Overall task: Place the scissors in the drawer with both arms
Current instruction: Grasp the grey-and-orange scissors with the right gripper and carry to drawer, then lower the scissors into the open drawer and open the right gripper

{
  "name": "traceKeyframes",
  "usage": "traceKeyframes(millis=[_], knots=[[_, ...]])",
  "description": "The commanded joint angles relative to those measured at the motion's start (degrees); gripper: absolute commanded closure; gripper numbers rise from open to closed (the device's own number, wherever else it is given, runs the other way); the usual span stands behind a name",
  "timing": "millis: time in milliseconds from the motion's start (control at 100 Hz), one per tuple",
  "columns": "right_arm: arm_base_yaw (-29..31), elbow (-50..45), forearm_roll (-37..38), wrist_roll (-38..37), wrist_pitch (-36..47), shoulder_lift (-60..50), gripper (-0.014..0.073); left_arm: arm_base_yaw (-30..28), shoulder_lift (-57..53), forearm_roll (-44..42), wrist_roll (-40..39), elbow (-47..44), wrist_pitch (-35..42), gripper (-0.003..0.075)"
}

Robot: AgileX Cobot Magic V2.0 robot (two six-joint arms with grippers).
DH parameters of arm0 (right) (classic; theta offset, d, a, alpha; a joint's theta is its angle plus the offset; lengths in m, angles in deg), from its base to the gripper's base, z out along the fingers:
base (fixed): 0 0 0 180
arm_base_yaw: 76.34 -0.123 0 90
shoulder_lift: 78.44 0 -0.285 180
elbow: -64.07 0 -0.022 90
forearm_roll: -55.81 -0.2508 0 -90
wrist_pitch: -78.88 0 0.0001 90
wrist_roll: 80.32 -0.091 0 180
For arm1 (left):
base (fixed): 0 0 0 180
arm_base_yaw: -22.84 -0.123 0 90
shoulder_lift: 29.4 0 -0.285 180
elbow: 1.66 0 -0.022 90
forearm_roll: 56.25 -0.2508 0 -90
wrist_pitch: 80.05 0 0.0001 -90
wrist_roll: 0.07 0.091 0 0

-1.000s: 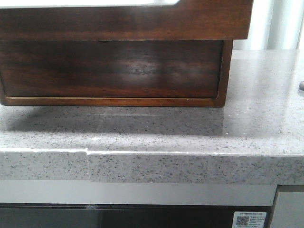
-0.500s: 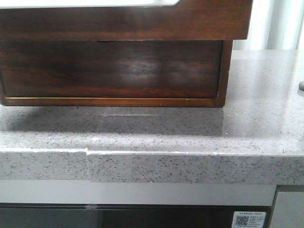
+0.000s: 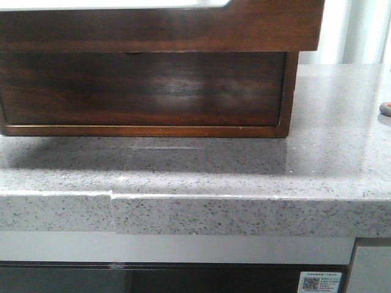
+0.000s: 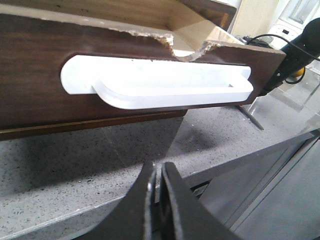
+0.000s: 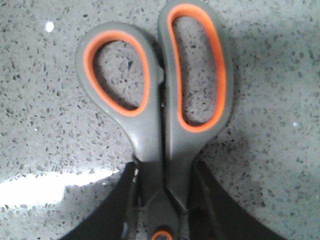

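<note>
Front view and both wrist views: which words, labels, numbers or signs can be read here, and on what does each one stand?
No text can be read in any view.
White sticker on the cabinet front below the countertop: a QR code with small print beside it, too small and blurred to read.
Scissors, wooden box and white handle: no marking visible.

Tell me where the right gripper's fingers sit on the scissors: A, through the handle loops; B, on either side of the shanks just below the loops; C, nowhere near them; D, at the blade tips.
B: in the right wrist view the right gripper has its dark fingers flanking the scissors just below the orange-lined loops, on the counter.
</note>
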Motion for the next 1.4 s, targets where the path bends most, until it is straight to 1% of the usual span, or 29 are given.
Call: traceKeyframes(millis=[0, 110, 250, 310, 380, 460, 540, 680, 790, 810, 930, 970, 1070, 1390], knots=[[0.12, 0.78, -0.92, 0.00, 0.01, -2.73, 0.0668, 0.44, 0.39, 1.90, 0.25, 1.95, 2.95, 0.0739], [-0.44, 1.03, -1.95, 0.00, 2.72, -9.54, 0.0668, 0.44, 0.39, 1.90, 0.25, 1.95, 2.52, 0.0739], [-3.73, 4.77, -1.95, 0.94, 4.52, -20.03, 0.0668, 0.44, 0.39, 1.90, 0.25, 1.95, 2.62, 0.0739], [-6.39, 7.79, -2.05, 4.51, 4.42, -23.59, 0.0668, 0.44, 0.39, 1.90, 0.25, 1.95, 2.72, 0.0739], [-10.04, 11.72, -2.05, 6.37, 4.42, -26.22, 0.0668, 0.44, 0.39, 1.90, 0.25, 1.95, 2.72, 0.0739], [-14.47, 16.51, -2.05, 7.70, 3.96, -27.28, 0.0668, 0.44, 0.39, 1.90, 0.25, 1.95, 2.72, 0.0739], [-20.38, 21.17, -2.05, 10.42, 3.94, -27.33, 0.0668, 0.44, 0.39, 1.90, 0.25, 1.95, 2.72, 0.0739], [-31.98, 27.81, -2.05, 19.16, 4.59, -25.35, 0.0668, 0.44, 0.39, 1.90, 0.25, 1.95, 2.72, 0.0739], [-40.42, 31.04, -2.05, 30.82, 4.59, -22.40, 0.0668, 0.44, 0.39, 1.90, 0.25, 1.95, 2.72, 0.0739], [-41.80, 31.49, -2.05, 33.53, 4.66, -21.56, 0.0668, 0.44, 0.39, 1.90, 0.25, 1.95, 2.72, 0.0739], [-47.96, 32.52, -2.05, 40.63, 4.81, -18.03, 0.0668, 0.44, 0.39, 1.90, 0.25, 1.95, 2.72, 0.0739], [-49.32, 32.74, -2.05, 42.30, 4.88, -16.38, 0.0668, 0.44, 0.39, 1.90, 0.25, 1.95, 2.72, 0.0739], [-50.74, 32.74, -2.05, 43.78, 4.98, -13.22, 0.0668, 0.44, 0.39, 1.90, 0.25, 1.95, 2.72, 0.0739], [-50.82, 32.74, -2.05, 43.92, 3.54, -5.27, 0.0668, 0.44, 0.39, 1.90, 0.25, 1.95, 1.63, 0.0739]])
